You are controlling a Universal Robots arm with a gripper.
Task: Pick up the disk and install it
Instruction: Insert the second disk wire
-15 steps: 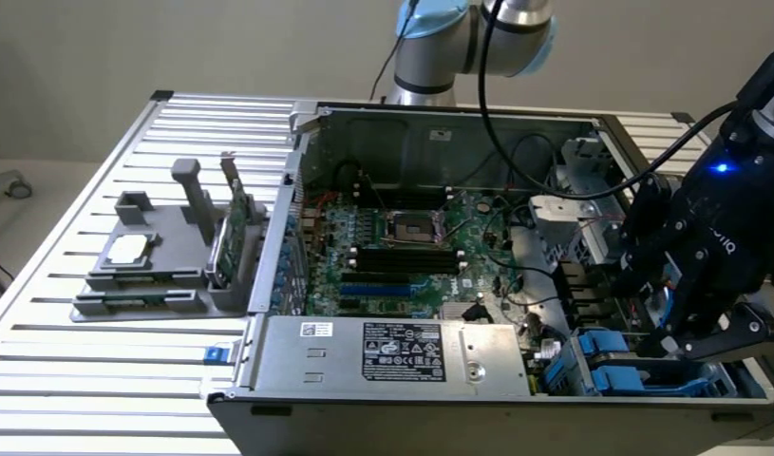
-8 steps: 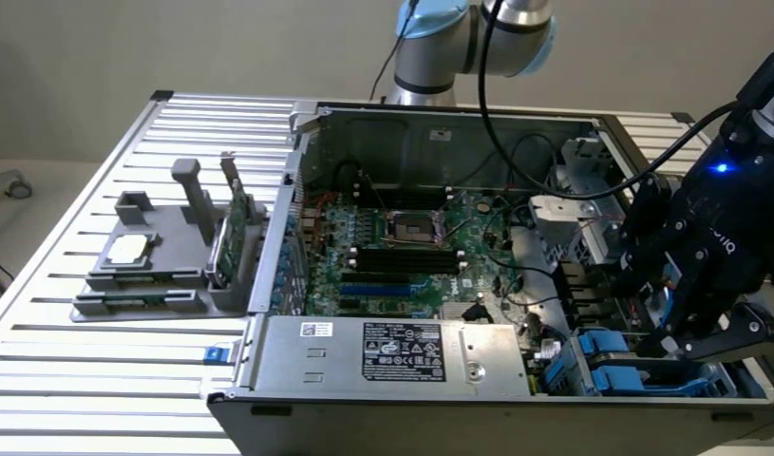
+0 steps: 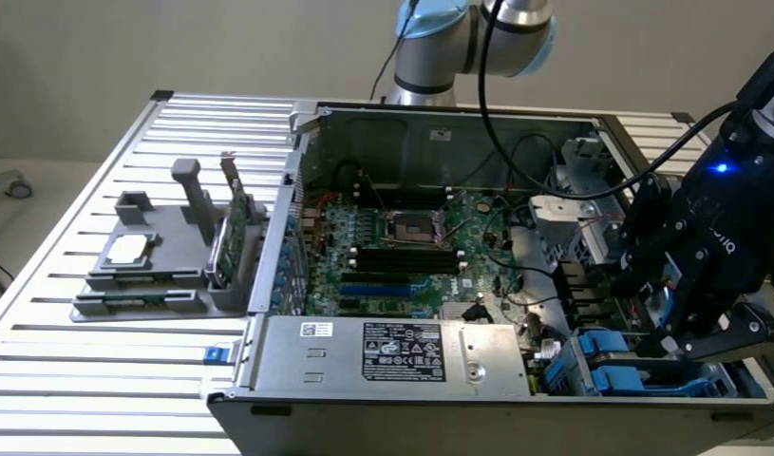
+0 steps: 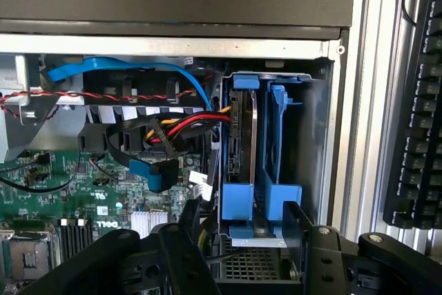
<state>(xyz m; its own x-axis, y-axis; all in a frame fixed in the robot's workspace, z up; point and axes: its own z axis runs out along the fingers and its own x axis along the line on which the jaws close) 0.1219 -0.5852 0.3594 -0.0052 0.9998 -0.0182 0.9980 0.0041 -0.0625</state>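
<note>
tool (image 3: 704, 332) open | disk (image 4: 240, 136) in bay | motherboard (image 4: 97, 205) "DELL"

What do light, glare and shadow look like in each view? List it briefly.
Exterior view: soft, even light, a pale sheen on the slatted table, a blue lamp glowing above the gripper, which shades the drive bay. Wrist view: the blue carriers sit in dim shade below the dark case edge, and the table slats beside them are bright.

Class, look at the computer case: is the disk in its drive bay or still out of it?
In. The disk stands on edge between blue carrier rails inside the bay of the case; the open tool hovers beside it, holding nothing.
</note>
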